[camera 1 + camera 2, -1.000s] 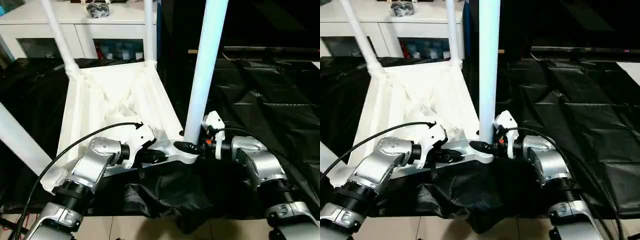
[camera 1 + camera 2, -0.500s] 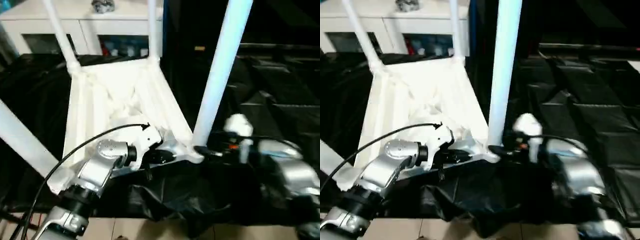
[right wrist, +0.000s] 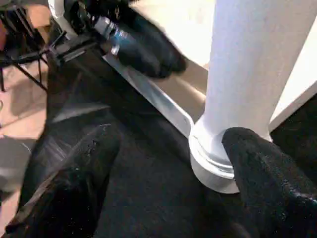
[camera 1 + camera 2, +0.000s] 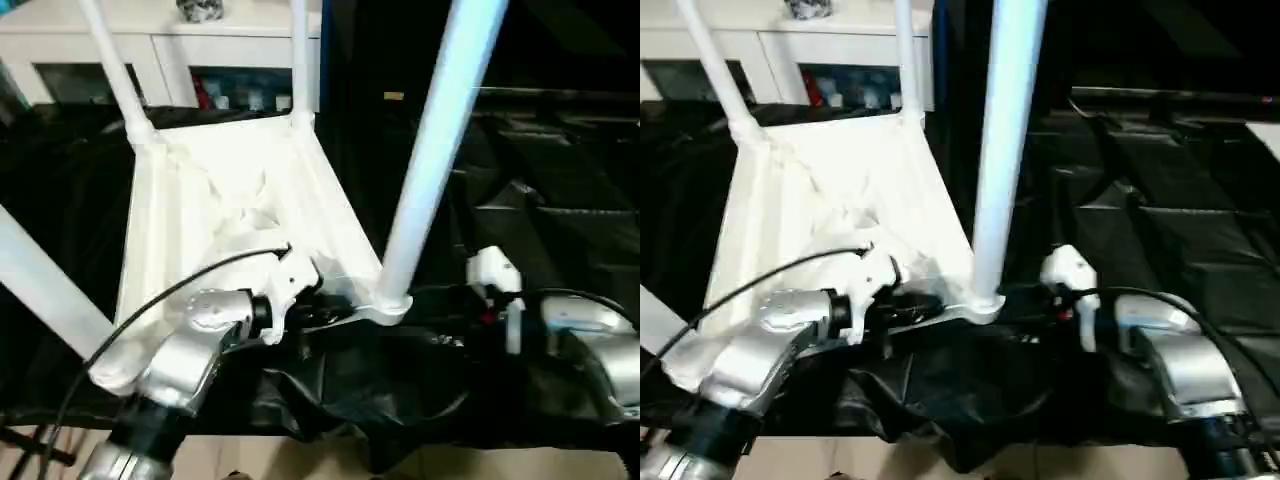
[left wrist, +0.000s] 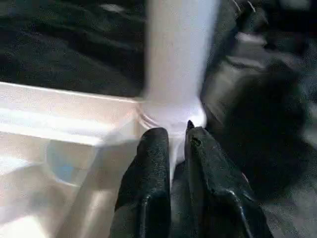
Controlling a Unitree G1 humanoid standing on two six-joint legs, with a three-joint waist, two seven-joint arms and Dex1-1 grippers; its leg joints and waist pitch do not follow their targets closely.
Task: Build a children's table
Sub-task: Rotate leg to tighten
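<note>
The white tabletop lies upside down on black cloth, ribbed side up. All its legs stand in the corner sockets: two at the far corners, one at the near left, and the near-right leg closest to me. My left gripper is shut on the tabletop's near rim right beside that leg's socket. My right gripper is open, its fingers spread wide, a short way back from the leg's base and not touching it.
A white glass-door cabinet stands behind the tabletop with a dark object on top. Black cloth covers the surface to the right and hangs over the near edge above the floor.
My right gripper has let go of the near-right leg's base and drawn back to the right. The left gripper stays on the rim. The camera has shifted.
</note>
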